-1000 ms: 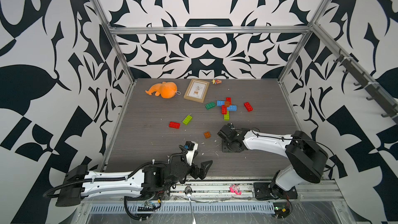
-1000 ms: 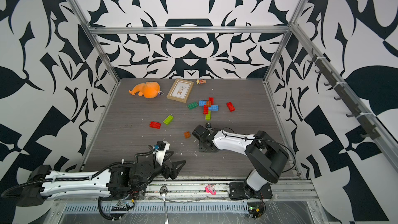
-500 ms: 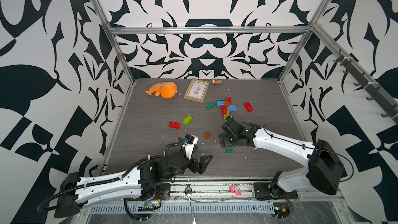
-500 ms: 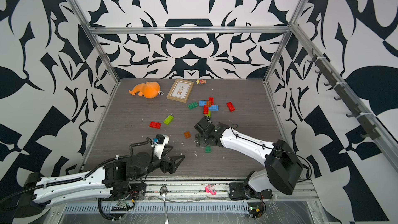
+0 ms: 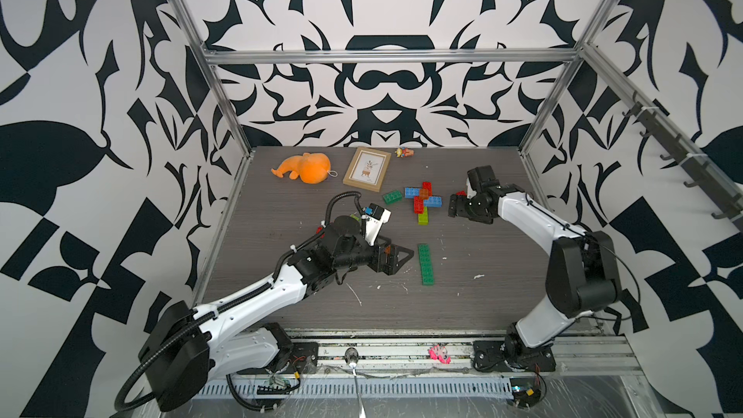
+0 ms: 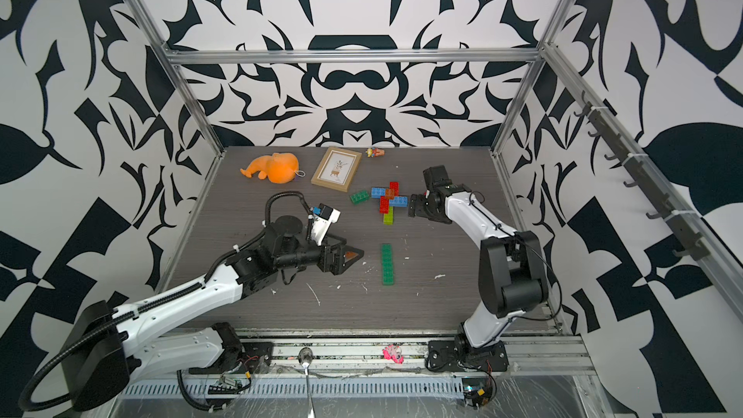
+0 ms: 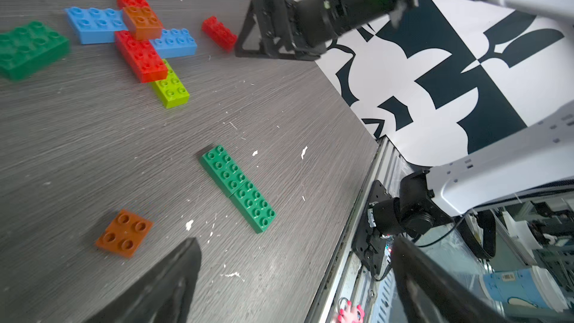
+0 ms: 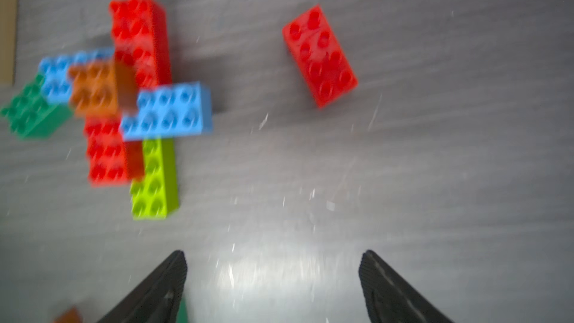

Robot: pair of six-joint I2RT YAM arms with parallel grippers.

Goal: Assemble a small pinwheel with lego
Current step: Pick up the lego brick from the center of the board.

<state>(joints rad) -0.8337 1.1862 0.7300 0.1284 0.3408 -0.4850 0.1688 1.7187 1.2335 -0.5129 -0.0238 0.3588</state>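
Two grippers inspected, both empty. We find the left gripper spread to its full width low over the table. A loose orange square lies flat near one finger, not gripped. The right gripper is also wide open with nothing between its jaws, and a loose red brick lies studs-up just ahead of it.

The pinwheel sits toward the far middle of the table. It has two blue and two red bricks joined under an orange centre, and a lime brick juts from its near side. A green brick lies just beside it. A green strip, two bricks end to end, lies apart nearer the front.

We judge the bricks light, rigid and smooth-walled. They should not deform, but may skid on the table or twist out of a corner grip. Hold is best taken across the short width, pads flat on the long walls at mid-length. The orange square looks thin and offers little wall, so it needs a low, square grip. Pressing parts together will likely need the assembly steadied.
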